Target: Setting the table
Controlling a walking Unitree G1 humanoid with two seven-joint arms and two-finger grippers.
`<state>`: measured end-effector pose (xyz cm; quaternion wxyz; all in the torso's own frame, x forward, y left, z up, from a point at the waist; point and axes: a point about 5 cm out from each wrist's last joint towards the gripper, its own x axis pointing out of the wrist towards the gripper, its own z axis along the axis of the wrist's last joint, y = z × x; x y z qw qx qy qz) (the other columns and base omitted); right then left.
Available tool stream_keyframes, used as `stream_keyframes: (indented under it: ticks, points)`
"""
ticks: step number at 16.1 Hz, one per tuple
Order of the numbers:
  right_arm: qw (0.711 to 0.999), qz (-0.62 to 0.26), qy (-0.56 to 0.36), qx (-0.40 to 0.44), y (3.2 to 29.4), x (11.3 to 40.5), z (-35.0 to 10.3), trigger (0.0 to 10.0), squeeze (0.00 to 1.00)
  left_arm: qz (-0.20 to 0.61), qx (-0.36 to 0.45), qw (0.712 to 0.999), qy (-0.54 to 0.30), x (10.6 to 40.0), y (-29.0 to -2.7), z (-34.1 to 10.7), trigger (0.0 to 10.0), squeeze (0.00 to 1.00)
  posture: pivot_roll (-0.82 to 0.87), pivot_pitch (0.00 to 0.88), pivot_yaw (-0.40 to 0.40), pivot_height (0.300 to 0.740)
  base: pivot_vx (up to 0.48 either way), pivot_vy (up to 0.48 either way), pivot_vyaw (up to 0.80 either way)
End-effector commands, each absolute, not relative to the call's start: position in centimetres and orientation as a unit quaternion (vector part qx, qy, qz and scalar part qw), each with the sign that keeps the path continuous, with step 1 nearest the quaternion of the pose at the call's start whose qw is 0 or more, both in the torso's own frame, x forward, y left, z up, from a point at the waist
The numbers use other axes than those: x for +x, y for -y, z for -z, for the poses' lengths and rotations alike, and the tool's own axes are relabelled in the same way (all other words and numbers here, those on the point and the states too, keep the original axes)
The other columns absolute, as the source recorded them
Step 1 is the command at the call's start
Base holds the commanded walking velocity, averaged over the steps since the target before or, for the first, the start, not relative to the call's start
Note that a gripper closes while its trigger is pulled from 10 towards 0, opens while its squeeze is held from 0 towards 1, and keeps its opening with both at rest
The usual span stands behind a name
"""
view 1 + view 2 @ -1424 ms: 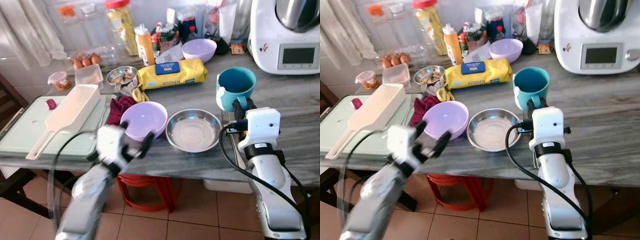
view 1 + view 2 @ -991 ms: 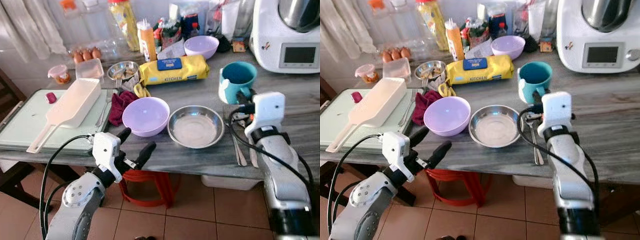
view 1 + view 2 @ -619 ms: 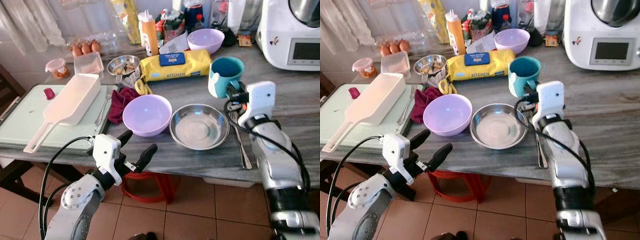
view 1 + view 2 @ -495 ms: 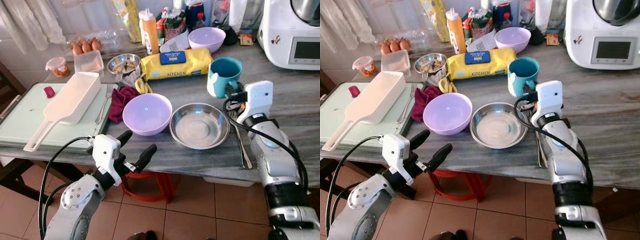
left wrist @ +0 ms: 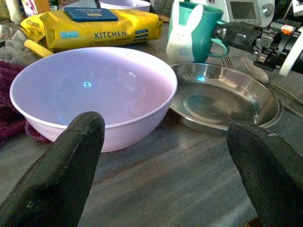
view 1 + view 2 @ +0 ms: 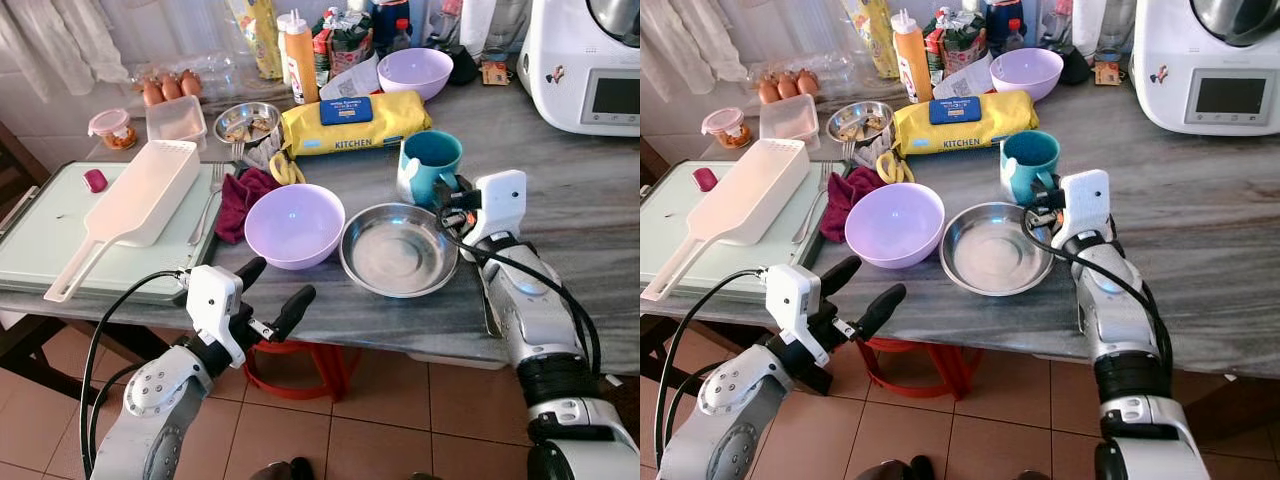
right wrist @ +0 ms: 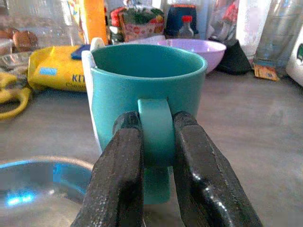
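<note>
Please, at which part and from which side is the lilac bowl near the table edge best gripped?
Probably its near rim, from the table edge: the lilac bowl stands upright and open, facing the open left gripper, while a red cloth and steel dish flank it.

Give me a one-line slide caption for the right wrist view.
Right pincer clamps the handle of the teal mug beside the steel bowl.

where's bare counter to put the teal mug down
Bare counter lies between the teal mug, held by the right gripper, and the white appliance. A thin strip runs before the steel bowl. The back is crowded around the yellow wipes pack.
</note>
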<state>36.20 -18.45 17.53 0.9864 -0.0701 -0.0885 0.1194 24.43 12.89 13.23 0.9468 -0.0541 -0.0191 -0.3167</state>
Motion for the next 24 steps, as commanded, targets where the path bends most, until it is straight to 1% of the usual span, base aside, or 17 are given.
stream_keyframes:
  ticks: [1, 2, 5, 10, 12, 13, 15, 16, 18, 19, 20, 24]
  points:
    - [0.983, -0.133, 0.102, -0.068, 17.7, 36.4, -18.0, 10.0, 0.31, 0.314, -0.051, 0.948, 0.017, 24.4, -12.9, -13.4, 10.0, 0.0, -0.03, 0.156, 0.128, 0.74, 0.0, 0.0, 0.0]
    - [0.984, -0.137, 0.099, -0.064, 17.6, 36.5, -17.7, 10.0, 1.0, 0.313, -0.05, 0.948, 0.019, 24.4, -12.9, -13.4, 10.0, 0.0, -0.03, 0.154, 0.127, 0.74, 0.0, 0.0, 0.0]
    - [0.984, -0.141, 0.093, -0.062, 17.6, 36.2, -17.0, 10.0, 1.0, 0.312, -0.051, 0.948, 0.024, 24.4, -12.6, -13.7, 10.0, 0.0, -0.03, 0.145, 0.125, 0.74, 0.0, 0.0, 0.0]
    - [0.986, -0.119, 0.095, -0.073, 18.5, 36.1, -16.9, 10.0, 1.0, 0.314, -0.053, 0.947, 0.028, 24.5, -12.3, -14.1, 10.0, 0.0, -0.04, 0.14, 0.124, 0.74, 0.0, 0.0, 0.0]
    - [0.982, -0.104, 0.131, -0.085, 18.8, 36.1, -18.7, 10.0, 1.0, 0.313, -0.053, 0.948, 0.03, 24.7, -12.3, -14.2, 10.0, 0.0, -0.04, 0.137, 0.124, 0.74, 0.0, 0.0, 0.0]
    - [0.975, -0.108, 0.167, -0.095, 18.4, 35.7, -20.6, 10.0, 1.0, 0.313, -0.053, 0.948, 0.031, 24.8, -12.3, -14.3, 10.0, 0.0, -0.04, 0.134, 0.123, 0.74, 0.0, 0.0, 0.0]
    - [0.967, -0.127, 0.196, -0.105, 17.7, 35.0, -22.1, 10.0, 1.0, 0.313, -0.052, 0.948, 0.032, 24.9, -12.2, -14.3, 10.0, 0.0, -0.05, 0.126, 0.122, 0.74, 0.0, 0.0, 0.0]
    - [0.961, -0.135, 0.214, -0.108, 17.2, 34.0, -23.0, 10.0, 1.0, 0.312, -0.053, 0.948, 0.033, 25.0, -12.3, -14.2, 10.0, 0.0, -0.05, 0.125, 0.121, 0.74, 0.0, 0.0, 0.0]
    - [0.958, -0.136, 0.225, -0.114, 16.9, 32.8, -23.2, 10.0, 1.0, 0.311, -0.055, 0.948, 0.035, 25.2, -12.2, -14.2, 10.0, 0.0, -0.06, 0.12, 0.12, 0.74, 0.0, 0.0, 0.0]
    - [0.96, -0.139, 0.218, -0.108, 16.4, 31.4, -22.5, 10.0, 1.0, 0.309, -0.056, 0.949, 0.036, 25.5, -12.1, -14.0, 10.0, 0.0, -0.07, 0.112, 0.121, 0.74, 0.0, 0.0, 0.0]
    - [0.961, -0.141, 0.213, -0.105, 16.2, 30.9, -22.0, 10.0, 1.0, 0.307, -0.058, 0.949, 0.036, 25.6, -12.1, -13.9, 10.0, 0.0, -0.07, 0.107, 0.12, 0.74, 0.0, 0.0, 0.0]
    - [0.972, -0.156, 0.154, -0.08, 14.4, 27.3, -18.5, 10.0, 1.0, 0.277, -0.065, 0.958, 0.042, 26.6, -12.2, -13.5, 10.0, 0.0, -0.09, 0.07, 0.121, 0.74, 0.0, 0.0, 0.0]
